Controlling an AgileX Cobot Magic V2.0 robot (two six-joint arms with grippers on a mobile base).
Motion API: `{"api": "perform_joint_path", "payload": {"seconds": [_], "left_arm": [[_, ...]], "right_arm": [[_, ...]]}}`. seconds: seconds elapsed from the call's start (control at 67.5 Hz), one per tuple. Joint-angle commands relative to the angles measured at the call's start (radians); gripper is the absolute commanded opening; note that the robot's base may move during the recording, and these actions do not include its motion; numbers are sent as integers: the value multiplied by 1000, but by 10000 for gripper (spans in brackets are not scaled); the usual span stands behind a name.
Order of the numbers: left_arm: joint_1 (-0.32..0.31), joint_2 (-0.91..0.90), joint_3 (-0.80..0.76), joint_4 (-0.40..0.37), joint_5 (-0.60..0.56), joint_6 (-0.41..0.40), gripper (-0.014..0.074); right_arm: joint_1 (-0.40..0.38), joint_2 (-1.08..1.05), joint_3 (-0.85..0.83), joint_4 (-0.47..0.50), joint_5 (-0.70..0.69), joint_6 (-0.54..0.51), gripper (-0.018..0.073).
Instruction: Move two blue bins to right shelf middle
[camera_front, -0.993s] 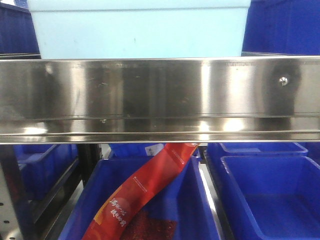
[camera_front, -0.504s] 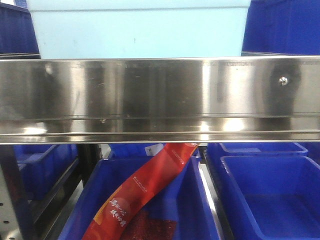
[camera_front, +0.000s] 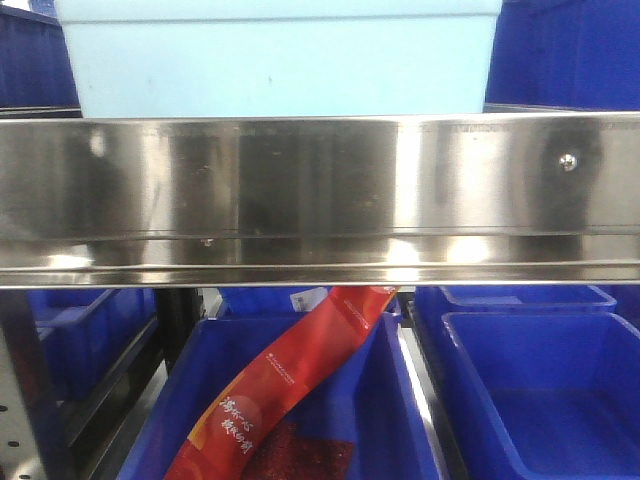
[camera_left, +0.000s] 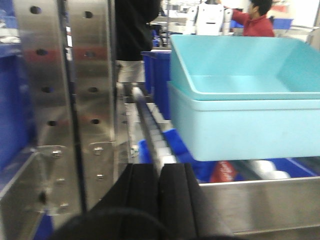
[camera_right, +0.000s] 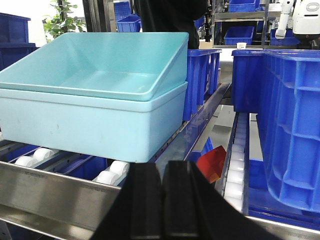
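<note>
A: Logging the front view. A brushed stainless rail (camera_front: 320, 195) of the shelf spans the frame, smooth and reflective, with one screw head (camera_front: 567, 161) near its right end. I read a pale blue bin (camera_front: 280, 60) sitting on the shelf above the rail, at its front edge.

B: Texture and shape of that bin?

A: Smooth matte plastic, rectangular, walls flaring upward. From the right wrist it is two pale bins nested (camera_right: 95, 95), resting on white rollers (camera_right: 112, 172). Dark blue ribbed crates (camera_right: 295, 110) stand beside them toward the shelf's right side.

B: Lower level?

A: Glossy dark blue bins (camera_front: 540, 390); a red printed packet (camera_front: 285, 375) leans diagonally in the middle one.

B: Hands?

A: Left hand (camera_left: 159, 200): black flat fingers pressed together, gripping nothing, beside a perforated steel upright (camera_left: 65, 100). Right hand (camera_right: 162, 200): fingers likewise closed on nothing, low before the shelf's front edge.
</note>
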Motion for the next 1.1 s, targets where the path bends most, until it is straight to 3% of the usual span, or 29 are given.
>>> {"api": "perform_joint_path", "payload": {"seconds": [0.0, 0.148, 0.311, 0.445, 1.082], "left_arm": [[35, -5, 26, 18, -62, -9, -111], [94, -5, 179, 14, -234, -9, -111], [95, -5, 351, 14, -384, -9, -111], [95, -5, 407, -34, -447, -9, -111], [95, -5, 407, -28, -439, -9, -111]], "right_arm": [[2, -4, 4, -10, -22, -6, -162], [2, -4, 4, -10, -22, -6, -162], [2, -4, 4, -10, -22, -6, -162], [2, -4, 4, -10, -22, -6, -162], [2, -4, 4, -10, -22, -6, -162]]}}
